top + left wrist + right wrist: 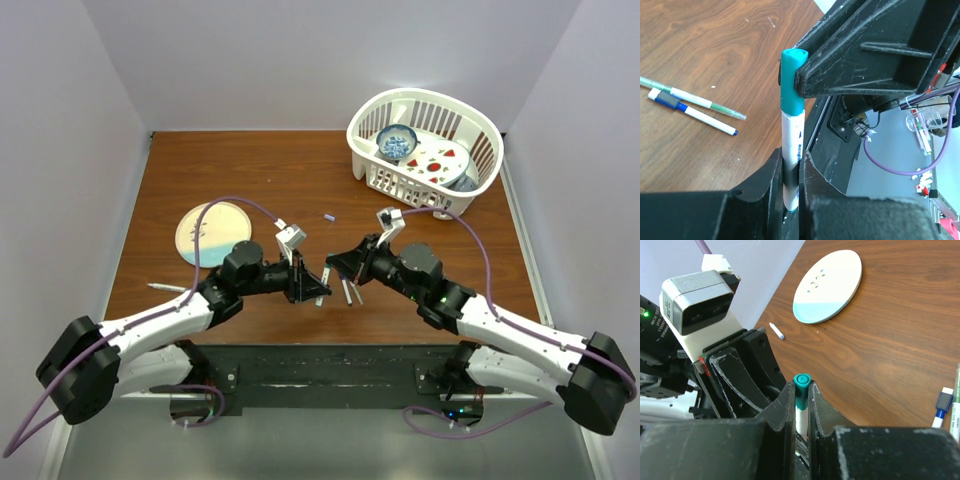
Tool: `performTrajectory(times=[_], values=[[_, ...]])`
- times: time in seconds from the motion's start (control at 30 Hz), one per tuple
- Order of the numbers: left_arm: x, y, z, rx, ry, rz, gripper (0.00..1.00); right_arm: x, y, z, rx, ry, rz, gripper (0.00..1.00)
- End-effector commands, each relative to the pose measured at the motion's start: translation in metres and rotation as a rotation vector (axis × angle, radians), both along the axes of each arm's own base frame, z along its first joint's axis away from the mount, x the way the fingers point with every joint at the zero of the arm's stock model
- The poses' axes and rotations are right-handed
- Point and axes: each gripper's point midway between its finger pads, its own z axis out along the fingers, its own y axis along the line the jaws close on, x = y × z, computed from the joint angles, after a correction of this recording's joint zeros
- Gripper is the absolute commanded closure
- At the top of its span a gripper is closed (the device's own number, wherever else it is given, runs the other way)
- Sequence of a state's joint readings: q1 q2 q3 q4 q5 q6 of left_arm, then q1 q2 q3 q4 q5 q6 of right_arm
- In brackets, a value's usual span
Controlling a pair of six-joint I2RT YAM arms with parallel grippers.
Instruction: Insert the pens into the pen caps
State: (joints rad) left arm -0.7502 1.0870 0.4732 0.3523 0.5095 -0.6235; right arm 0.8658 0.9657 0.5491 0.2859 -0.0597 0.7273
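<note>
Left gripper (791, 165) clamped on white pen (793, 142) barrel; right gripper (801, 390) pinches the teal cap (791, 82) sitting on its end. Long axis runs gripper to gripper, cap end toward right arm, pen held above table (250, 170) near front edge. Two loose pens (350, 290) lie side by side just beside. Plate (215, 215) further left; basket (395, 180) far right corner.

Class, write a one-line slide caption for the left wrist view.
Left end effector grips a white pen while the right end effector holds its teal cap; two pens lie on the table.
</note>
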Motion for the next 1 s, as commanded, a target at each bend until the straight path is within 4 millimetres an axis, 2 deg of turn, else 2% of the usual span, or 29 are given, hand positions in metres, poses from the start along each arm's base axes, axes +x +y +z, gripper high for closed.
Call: performTrajectory(times=[0.0, 0.23, 0.3, 0.53, 0.8, 0.97], values=[[0.061, 0.003, 0.069, -0.15, -0.225, 0.196, 1.0, -0.041, 0.005, -0.062, -0.109, 0.191, 0.096, 1.0], [0.08, 0.003, 0.059, -0.084, -0.243, 0.245, 1.0, -0.044, 0.007, -0.065, -0.184, 0.204, 0.069, 1.0], [0.084, 0.001, 0.062, -0.082, -0.251, 0.243, 1.0, -0.048, 0.009, -0.067, -0.197, 0.198, 0.075, 1.0], [0.1, 0.001, 0.064, -0.047, -0.262, 0.268, 1.0, -0.064, 0.016, -0.092, -0.254, 0.255, 0.095, 1.0], [0.12, 0.013, 0.061, -0.038, -0.259, 0.341, 1.0, -0.085, 0.024, -0.118, -0.307, 0.333, 0.128, 1.0], [0.121, 0.018, 0.064, -0.112, -0.223, 0.323, 1.0, -0.108, 0.047, -0.108, -0.22, 0.288, 0.279, 1.0]])
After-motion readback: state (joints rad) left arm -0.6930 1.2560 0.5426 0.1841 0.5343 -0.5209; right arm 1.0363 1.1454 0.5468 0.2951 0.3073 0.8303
